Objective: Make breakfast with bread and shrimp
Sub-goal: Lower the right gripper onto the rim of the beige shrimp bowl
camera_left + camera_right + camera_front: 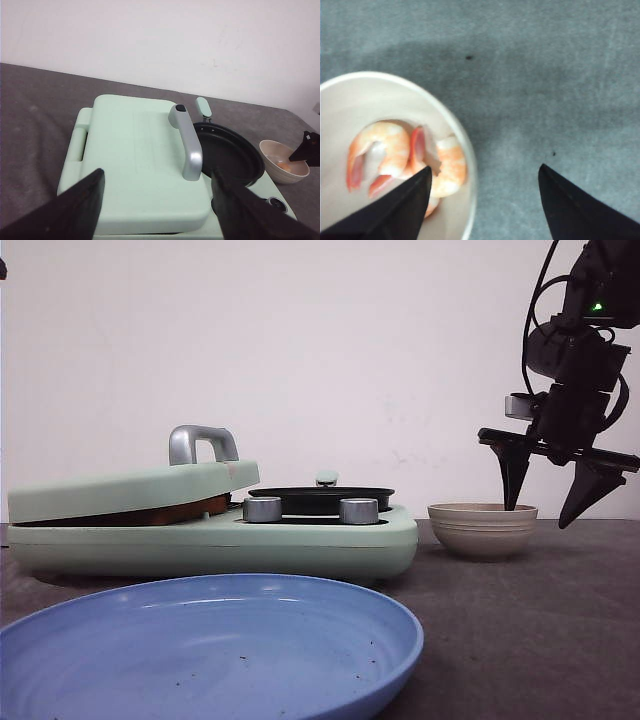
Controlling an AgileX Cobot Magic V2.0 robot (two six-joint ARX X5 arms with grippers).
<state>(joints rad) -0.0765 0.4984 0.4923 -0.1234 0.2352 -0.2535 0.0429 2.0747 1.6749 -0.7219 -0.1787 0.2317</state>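
The cooker [200, 530] has its lid down, bread just showing under it; the plate [200, 650] waits in front. The right gripper [555, 480] hangs spread wide over the bowl [482, 528], straddling its rim. Picking up shrimp [405, 160] seems next, needing a shift inward

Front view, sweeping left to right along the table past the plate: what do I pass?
Closed mint-green lid with its metal handle → black pan on the same cooker → beige bowl → right pincer, open, one fingertip dipping over the bowl.
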